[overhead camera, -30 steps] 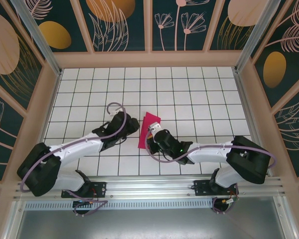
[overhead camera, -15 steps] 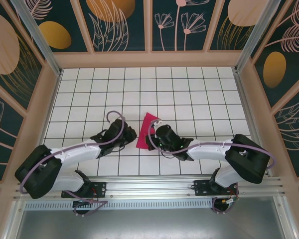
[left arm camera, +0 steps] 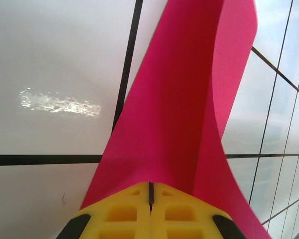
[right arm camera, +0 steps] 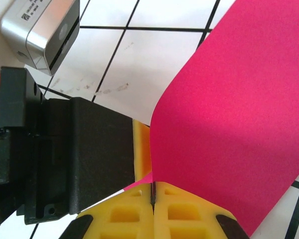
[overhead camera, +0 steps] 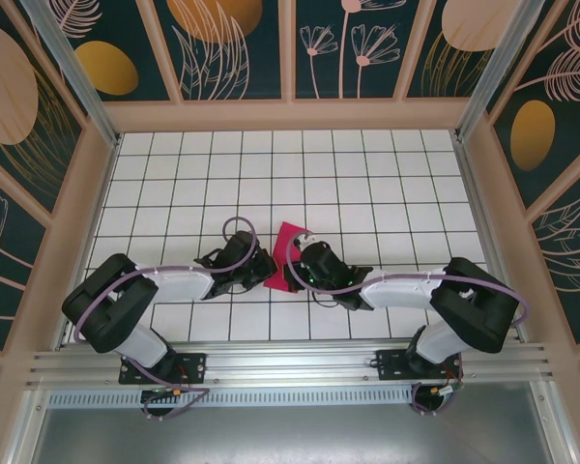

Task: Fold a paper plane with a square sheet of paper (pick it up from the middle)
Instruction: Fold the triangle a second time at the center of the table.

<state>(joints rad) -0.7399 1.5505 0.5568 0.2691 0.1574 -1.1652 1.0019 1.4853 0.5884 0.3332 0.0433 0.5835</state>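
- left wrist view: left jaws pinched shut on the near edge of the square sheet of paper (left arm camera: 174, 114); the sheet curls up and its far end is cut off by the frame.
- right wrist view: right jaws clamped shut on the sheet's near corner.
- top view: sheet sits mid-counter (overhead camera: 367, 174) between both wrists, near part hidden, folds hard to make out.

The left gripper (left arm camera: 150, 191) is pressing its yellow fingers (left arm camera: 122, 213) together at six o'clock, pinching the magenta square sheet of paper (left arm camera: 174, 109). The sheet is stretching up toward one o'clock and curling over along its right side. The white tiled table (left arm camera: 55, 55) is showing a glare patch (left arm camera: 60, 102) at nine o'clock.
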